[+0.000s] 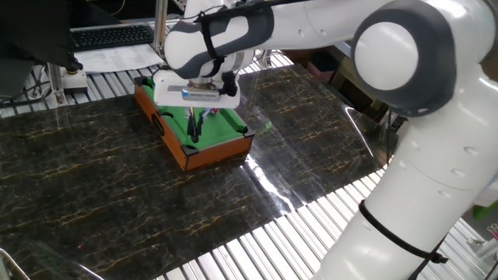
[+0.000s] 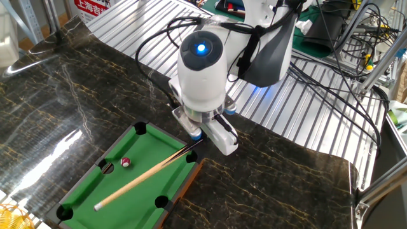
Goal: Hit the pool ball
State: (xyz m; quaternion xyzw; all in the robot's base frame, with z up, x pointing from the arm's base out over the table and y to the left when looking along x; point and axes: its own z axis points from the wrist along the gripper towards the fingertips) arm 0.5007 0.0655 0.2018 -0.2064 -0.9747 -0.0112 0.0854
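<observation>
on the green felt of the pool table (image 2: 86, 191) the ball (image 2: 126, 163) sits by a side pocket, so with your gripper (image 2: 196, 141) closed on the cue (image 2: 137, 181) butt, swing the tip toward it.

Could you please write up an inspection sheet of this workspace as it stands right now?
Surface: dark marbled table top with ribbed metal panels around it.
Job's things: small pool table with green felt; red pool ball near a side pocket; cue stick slanting across the felt, dark end up at the gripper, far tip past the ball.
Clutter: nothing seen on the table top.
Gripper: gripper over the pool table's end, shut on the cue stick.
Cables: black cables looping behind the arm.
Surroundings: keyboard and papers beyond the table.
</observation>
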